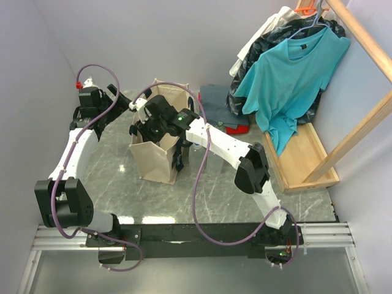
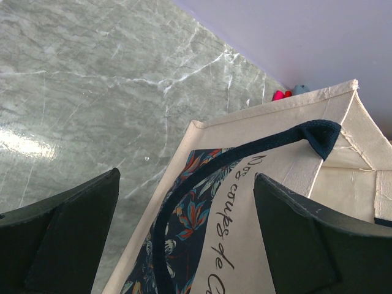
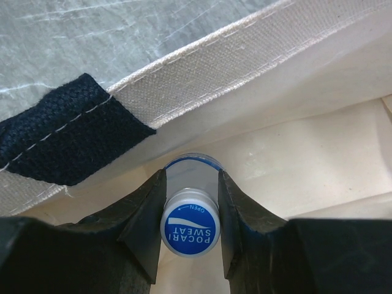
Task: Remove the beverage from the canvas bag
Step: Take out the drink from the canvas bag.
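The beige canvas bag (image 1: 156,160) stands upright mid-table, its black handle (image 2: 245,153) and printed side facing the left wrist camera. My right gripper (image 1: 156,125) reaches down into the bag's open top. In the right wrist view its fingers (image 3: 144,214) are shut on the neck of the beverage (image 3: 190,229), a bottle with a blue Pocari Sweat cap, inside the bag just below the rim (image 3: 257,49). My left gripper (image 2: 187,177) is open beside the bag's left upper edge, with the handle and rim showing between its jaws but not gripped.
A teal T-shirt (image 1: 288,73) hangs on a wooden rack (image 1: 361,122) at the right, above a wooden tray (image 1: 303,159). Grey cloth (image 1: 214,95) and a red item (image 1: 236,128) lie to the right of the bag. The purple wall closes in the back and left.
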Tool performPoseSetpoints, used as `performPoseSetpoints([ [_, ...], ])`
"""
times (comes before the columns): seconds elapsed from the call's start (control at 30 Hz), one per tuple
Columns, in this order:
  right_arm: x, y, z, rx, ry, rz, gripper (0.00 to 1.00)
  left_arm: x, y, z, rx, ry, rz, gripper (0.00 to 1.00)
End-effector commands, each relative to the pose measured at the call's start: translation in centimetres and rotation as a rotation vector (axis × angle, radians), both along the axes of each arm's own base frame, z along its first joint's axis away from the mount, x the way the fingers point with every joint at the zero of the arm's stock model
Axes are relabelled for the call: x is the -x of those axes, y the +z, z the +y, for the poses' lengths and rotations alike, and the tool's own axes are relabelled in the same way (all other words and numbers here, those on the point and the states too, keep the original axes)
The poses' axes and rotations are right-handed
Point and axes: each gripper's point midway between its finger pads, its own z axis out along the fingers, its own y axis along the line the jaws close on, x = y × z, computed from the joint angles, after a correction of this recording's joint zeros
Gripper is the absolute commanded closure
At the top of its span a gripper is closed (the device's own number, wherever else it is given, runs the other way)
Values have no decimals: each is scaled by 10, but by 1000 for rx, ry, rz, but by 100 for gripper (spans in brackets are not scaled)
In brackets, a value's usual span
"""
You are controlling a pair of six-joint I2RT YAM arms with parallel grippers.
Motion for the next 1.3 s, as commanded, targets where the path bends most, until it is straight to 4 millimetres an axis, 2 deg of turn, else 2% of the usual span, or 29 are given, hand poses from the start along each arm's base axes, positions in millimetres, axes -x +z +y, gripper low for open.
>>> performPoseSetpoints([
  [0.0,-8,31,-11,-26,-48,-68,100,0,13,-3,-1,-18,-45,4],
  [0.53,-13,88,-26,-95,-95,-191,100,0,16,-3,-6,-13,-52,4],
  [0.77,-16,125,-31,-151,-110,-263,100,0,15,-4,-1,-18,-46,4],
  [1.27,-18,172,-46,-239,-169,-361,100,1,17,-5,4,-20,-54,4],
])
